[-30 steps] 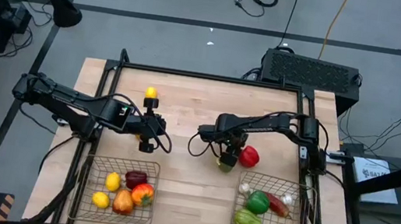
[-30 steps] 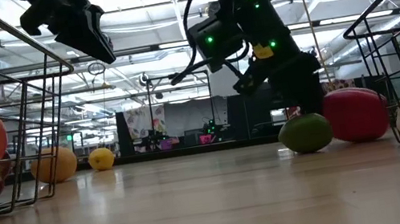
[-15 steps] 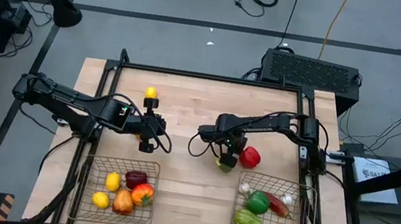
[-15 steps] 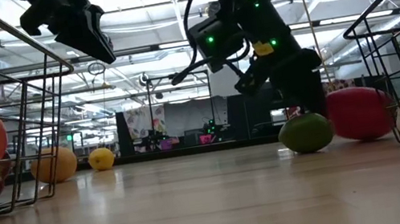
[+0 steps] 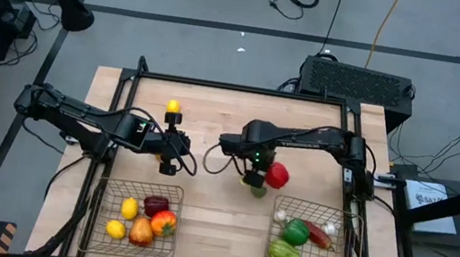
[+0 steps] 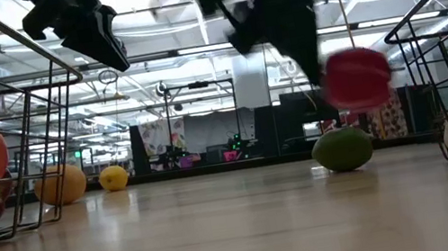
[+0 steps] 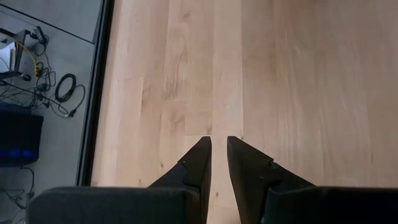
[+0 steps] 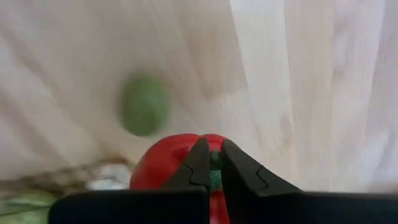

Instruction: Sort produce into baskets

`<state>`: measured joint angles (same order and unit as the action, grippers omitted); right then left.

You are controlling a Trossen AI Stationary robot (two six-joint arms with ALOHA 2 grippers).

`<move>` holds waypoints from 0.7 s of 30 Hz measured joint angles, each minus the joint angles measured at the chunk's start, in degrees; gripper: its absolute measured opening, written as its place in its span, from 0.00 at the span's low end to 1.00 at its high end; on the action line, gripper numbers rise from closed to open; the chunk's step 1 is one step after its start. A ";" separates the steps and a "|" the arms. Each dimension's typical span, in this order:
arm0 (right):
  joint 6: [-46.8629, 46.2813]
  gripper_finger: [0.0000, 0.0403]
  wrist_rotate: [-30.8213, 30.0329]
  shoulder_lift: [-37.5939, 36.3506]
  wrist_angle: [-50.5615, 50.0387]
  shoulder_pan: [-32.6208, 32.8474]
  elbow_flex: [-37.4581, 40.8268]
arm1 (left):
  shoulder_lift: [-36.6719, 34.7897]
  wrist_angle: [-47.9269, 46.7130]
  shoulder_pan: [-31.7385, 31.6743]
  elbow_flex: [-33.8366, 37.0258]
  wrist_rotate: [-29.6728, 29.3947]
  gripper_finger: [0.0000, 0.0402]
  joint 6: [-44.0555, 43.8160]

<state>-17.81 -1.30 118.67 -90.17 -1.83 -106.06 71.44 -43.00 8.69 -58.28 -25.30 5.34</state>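
Note:
My right gripper (image 5: 257,170) (image 8: 211,146) is shut on a red fruit (image 5: 277,175) with a green stem, held in the air above the table's middle (image 6: 357,78). A small green piece (image 6: 342,149) (image 8: 144,104) lies on the table just below it. My left gripper (image 5: 169,167) (image 7: 216,142) hangs slightly open and empty over bare wood, left of centre. A yellow lemon (image 5: 173,106) lies on the table at the far left. The left basket (image 5: 100,184) holds lemons, an orange and red pieces. The right basket (image 5: 349,244) holds green peppers, a chili and garlic. My right gripper pinches the red fruit's green stem (image 8: 215,163) between its two fingers, at the fruit's top. The fingers come from above, pointing down at a slant. The fruit hangs below the fingers, lifted clear of the table.
Bare wood lies between the two grippers and between the two baskets at the near edge. A dark metal frame (image 5: 244,89) runs along the table's far edge and sides. A black box (image 5: 358,82) stands behind the far right corner.
My right gripper has risen and gone a little toward the table's left edge, taking the red fruit with it. The fruit stood on the table beside the green piece and now hangs clear. The green piece has stayed in place.

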 joint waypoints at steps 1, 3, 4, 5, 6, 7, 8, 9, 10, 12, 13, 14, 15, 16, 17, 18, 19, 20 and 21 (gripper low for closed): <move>-0.05 0.03 0.20 -0.59 0.38 0.39 -1.96 | 0.00 0.00 0.02 0.00 0.00 0.15 0.00; -0.99 0.03 0.35 -1.99 0.09 1.50 -5.93 | 0.00 0.00 0.01 0.00 0.00 0.15 -0.01; -1.68 0.03 0.50 -2.56 0.00 2.00 -8.14 | 0.00 0.01 0.00 0.00 0.00 0.15 -0.07; -2.47 0.03 0.53 -3.51 0.23 2.55 -9.92 | 0.00 0.02 0.00 0.00 0.00 0.15 -0.09; -3.50 0.03 0.51 -4.48 0.27 3.23 -11.20 | 0.00 0.01 0.00 0.00 0.00 0.15 -0.09; -4.69 0.03 0.34 -5.44 0.12 3.91 -12.38 | 0.00 0.00 0.00 0.00 0.00 0.15 -0.09; -5.80 0.03 0.14 -6.47 0.15 4.64 -13.45 | 0.00 0.02 0.00 0.00 0.00 0.15 -0.11; -6.85 0.03 0.10 -7.71 0.26 5.40 -14.19 | 0.00 0.02 0.02 0.00 0.00 0.15 -0.11; -7.94 0.03 -0.04 -9.16 0.31 6.33 -14.54 | 0.00 0.00 0.02 0.00 0.00 0.15 -0.20; -10.49 0.03 -0.83 -12.43 0.07 8.46 -14.51 | 0.01 0.02 0.01 0.00 0.00 0.15 -0.51; -11.94 0.03 -1.40 -13.87 -0.04 9.86 -14.47 | 0.00 0.01 0.02 -0.01 0.00 0.15 -0.54; -13.38 0.03 -2.16 -15.51 0.16 11.58 -14.20 | 0.01 0.02 0.02 -0.01 0.03 0.15 -0.57; -14.88 0.03 -3.10 -17.00 0.25 13.41 -13.66 | 0.01 0.02 0.02 0.00 0.32 0.15 -0.58; -16.46 0.03 -3.76 -18.43 0.06 15.42 -13.23 | 0.00 0.02 0.02 0.00 0.79 0.15 -0.60; -18.38 0.03 -4.87 -19.86 0.07 17.62 -12.78 | 0.00 0.02 0.02 0.00 1.16 0.15 -0.97; -20.48 0.03 -6.42 -21.27 0.16 19.96 -12.29 | 0.01 0.02 0.02 0.00 1.31 0.15 -1.65; -22.38 0.03 -7.97 -22.58 0.16 22.40 -11.73 | 0.00 0.02 0.06 0.00 1.33 0.15 -1.98; -24.29 0.03 -9.82 -23.85 0.11 25.01 -11.04 | 0.00 0.02 0.06 -0.01 1.33 0.15 -2.09; -26.13 0.03 -11.49 -25.02 0.14 27.62 -10.09 | 0.00 0.02 0.06 0.00 1.35 0.15 -2.23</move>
<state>-43.94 -12.79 93.65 -90.03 25.79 -116.15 71.44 -42.98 8.75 -58.28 -23.95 3.12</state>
